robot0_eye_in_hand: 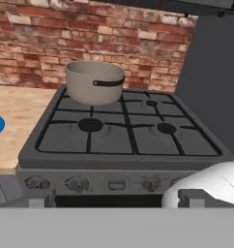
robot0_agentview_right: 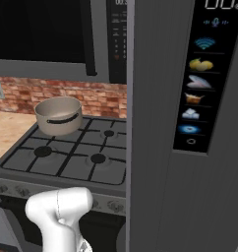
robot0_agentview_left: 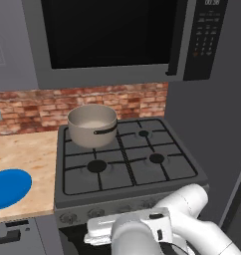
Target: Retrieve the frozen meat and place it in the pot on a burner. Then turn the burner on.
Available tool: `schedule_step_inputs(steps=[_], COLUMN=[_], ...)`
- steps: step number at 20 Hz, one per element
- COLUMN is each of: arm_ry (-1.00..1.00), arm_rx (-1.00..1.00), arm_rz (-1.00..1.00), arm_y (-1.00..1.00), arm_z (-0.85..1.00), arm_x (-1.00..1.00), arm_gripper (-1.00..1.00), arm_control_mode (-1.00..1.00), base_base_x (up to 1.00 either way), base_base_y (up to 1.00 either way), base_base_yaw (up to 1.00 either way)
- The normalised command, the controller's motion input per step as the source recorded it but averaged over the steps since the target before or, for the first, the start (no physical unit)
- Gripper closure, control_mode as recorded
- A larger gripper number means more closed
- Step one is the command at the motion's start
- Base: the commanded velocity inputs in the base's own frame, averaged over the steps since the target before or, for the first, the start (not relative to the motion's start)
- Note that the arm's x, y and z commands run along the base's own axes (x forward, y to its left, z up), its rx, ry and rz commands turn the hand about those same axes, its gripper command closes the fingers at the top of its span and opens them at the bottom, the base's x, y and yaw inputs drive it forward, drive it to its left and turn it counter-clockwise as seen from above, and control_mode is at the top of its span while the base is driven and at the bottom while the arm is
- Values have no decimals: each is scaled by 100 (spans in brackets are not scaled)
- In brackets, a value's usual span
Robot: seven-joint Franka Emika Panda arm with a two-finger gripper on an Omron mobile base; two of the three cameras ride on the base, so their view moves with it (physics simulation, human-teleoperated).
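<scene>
The pot (robot0_eye_in_hand: 95, 82), beige-grey and straight-sided with a dark side handle, sits on the stove's (robot0_eye_in_hand: 124, 133) rear-left burner, well ahead of the wide-open jaws. A blue plate (robot0_agentview_left: 8, 187) on the bench (robot0_agentview_left: 25, 154) is cut off at the frame's edge.

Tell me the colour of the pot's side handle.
Dark, nearly black, against the beige-grey pot. The handle shows best in the hand view.

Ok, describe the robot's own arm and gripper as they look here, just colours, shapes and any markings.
The arm is glossy white, built of thick rounded tube-like segments with bulbous elbow ends. In the left base view a flatter white block near the wrist carries small dark insets, and a dark seam shows at the joint below it. No cables or lettering are visible. The gripper shows two small grey, square-ended fingertips.
</scene>
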Motion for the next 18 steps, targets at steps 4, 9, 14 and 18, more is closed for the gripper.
schedule_step_inputs(steps=[4,9,14,18], arm_ry=[-20,-16,2,3], arm_rx=[1,0,5,6], arm_rz=[7,11,11,6], arm_y=[-27,-20,-1,-1], arm_z=[-15,-15,-39,-74], arm_x=[-60,-9,8,25], arm_gripper=[-100,-100,-100,-100], arm_control_mode=[-100,-100,-100,-100], base_base_x=[0,0,0,0], base_base_y=[0,0,0,0], base_base_yaw=[0,0,0,0])
